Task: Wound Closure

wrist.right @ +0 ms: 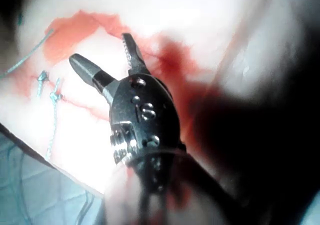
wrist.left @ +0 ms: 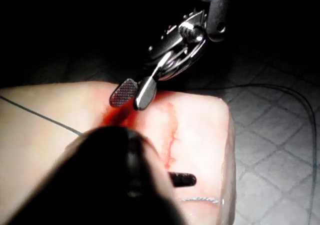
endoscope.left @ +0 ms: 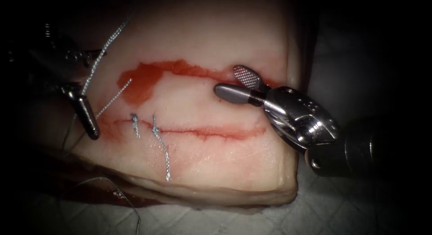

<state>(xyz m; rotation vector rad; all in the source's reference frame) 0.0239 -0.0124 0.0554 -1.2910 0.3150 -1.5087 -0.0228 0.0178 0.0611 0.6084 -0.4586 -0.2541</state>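
Observation:
The tissue point(endoscope.left: 216, 167) has a cut point(endoscope.left: 207, 131) running across it, with two knotted stitches point(endoscope.left: 134, 120) near its left end. One long thread tail point(endoscope.left: 164, 156) lies toward the near edge. My left tool point(endoscope.left: 91, 126) stands at the cut's left end, its dark jaws shut on the thread point(endoscope.left: 96, 66), which rises up and away. It shows again as a dark tip point(wrist.left: 184, 179). My right tool point(endoscope.left: 226, 79) hovers beyond the cut toward its right end, jaws open and holding nothing, also seen from the wrists point(wrist.left: 132, 100) point(wrist.right: 100, 48).
Red fluid point(endoscope.left: 144, 82) pools on the tissue beyond the cut and streaks toward the right tool. A thin thread point(endoscope.left: 126, 199) trails off the near edge onto the white quilted cloth point(endoscope.left: 252, 221). The tissue's right edge point(endoscope.left: 294, 172) drops off beside the right tool's wrist.

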